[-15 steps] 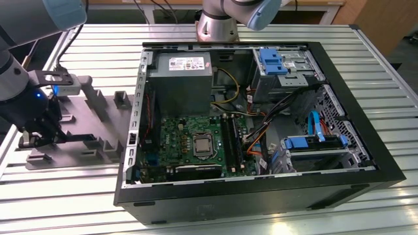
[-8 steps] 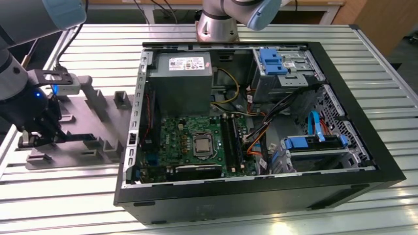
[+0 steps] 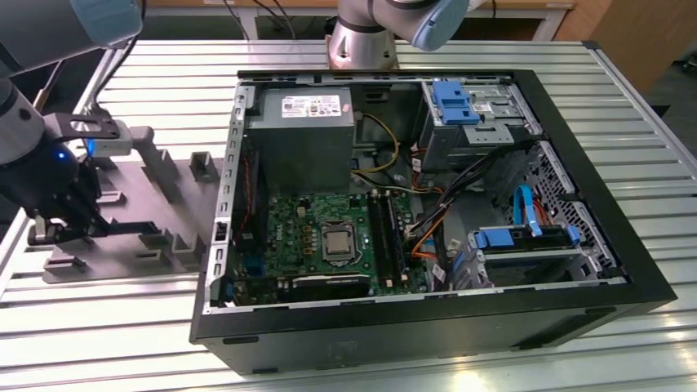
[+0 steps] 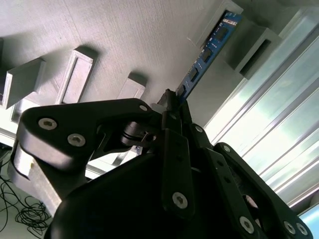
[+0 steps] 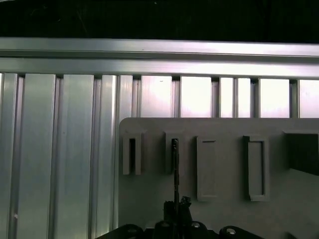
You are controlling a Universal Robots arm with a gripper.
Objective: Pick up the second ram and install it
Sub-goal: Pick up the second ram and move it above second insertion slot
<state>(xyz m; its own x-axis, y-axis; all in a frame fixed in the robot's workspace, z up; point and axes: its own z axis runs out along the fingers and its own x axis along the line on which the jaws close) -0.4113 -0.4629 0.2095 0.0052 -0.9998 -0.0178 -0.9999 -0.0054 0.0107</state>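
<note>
The second ram [image 4: 204, 55] is a narrow blue circuit stick with dark chips. In the second wrist view it runs from between my fingers [image 4: 175, 130] to a grey holder block [image 4: 234, 30]. The first wrist view has it edge-on, a thin dark line [image 5: 175, 169] reaching from a slot in the grey fixture plate [image 5: 224, 129] back to my gripper [image 5: 175, 211]. The jaws stand closed on the stick's near end. In the exterior view my gripper [image 3: 55, 233] hangs low over the fixture plate [image 3: 153, 204] at the exterior view's left, beside the open computer case [image 3: 610, 269].
Inside the case the green motherboard [image 3: 294, 229] carries black memory slots [image 3: 384, 237] next to the processor socket [image 3: 338, 242]. A power supply [image 3: 299, 135], blue drive brackets [image 3: 452, 100] and loose cables [image 3: 436, 220] surround it. Several raised blocks [image 3: 201, 166] stand on the fixture plate, which rests on a slatted aluminium table [image 3: 98, 327].
</note>
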